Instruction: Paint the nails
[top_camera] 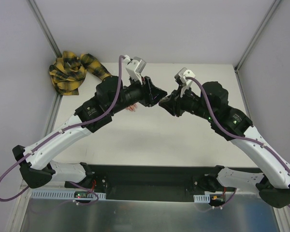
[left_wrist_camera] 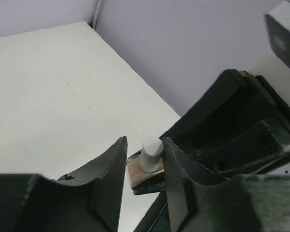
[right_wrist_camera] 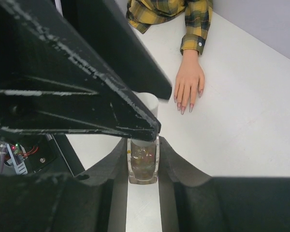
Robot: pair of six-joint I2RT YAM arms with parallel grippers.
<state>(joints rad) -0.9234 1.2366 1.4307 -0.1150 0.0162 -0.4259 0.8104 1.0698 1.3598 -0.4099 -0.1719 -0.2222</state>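
The white worktop carries the job, and both white-and-black arms reach in over its middle, nose to nose. This looks like a two-handed opening step rather than painting.

At the far left corner lies the bunched yellow-and-black plaid sleeve. The small peach mannequin hand comes out of its cuff and rests palm down, fingers spread toward the arms. That presents the nail surfaces upward.

The right end effector is clamped on the body of a small clear glass nail-polish bottle, holding it above the worktop, probably to brace it against twisting. The left end effector straddles the bottle's white cylindrical cap. One finger is against it and a sliver of gap shows on the other side, so I judge it not yet tightened.

The pinkish-red nails sit at the mannequin's fingertips, near the bottle but apart from it, and no brush is out.
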